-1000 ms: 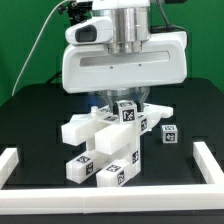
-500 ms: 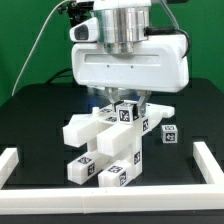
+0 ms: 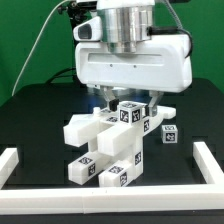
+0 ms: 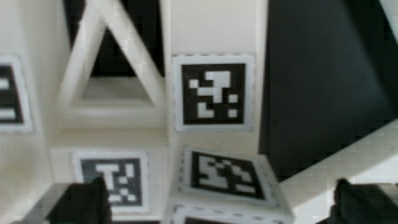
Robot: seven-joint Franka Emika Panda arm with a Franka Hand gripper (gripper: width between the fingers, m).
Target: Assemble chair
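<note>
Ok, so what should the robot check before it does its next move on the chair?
1. Is the gripper open: ok, its fingers stand wide apart.
2. Is nothing clamped: ok, one finger shows a gap beside the chair parts.
3. Do the chair parts rest on the table: ok.
4. Is the small cube lying apart, at the exterior view's right: ok.
5. Are the joints fully seated: cannot tell.

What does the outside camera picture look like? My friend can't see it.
A big white robot gripper, jaws open, hangs over a cluster of white chair parts with square tags on a black table. One small tagged cube sits on the exterior view's right.
</note>
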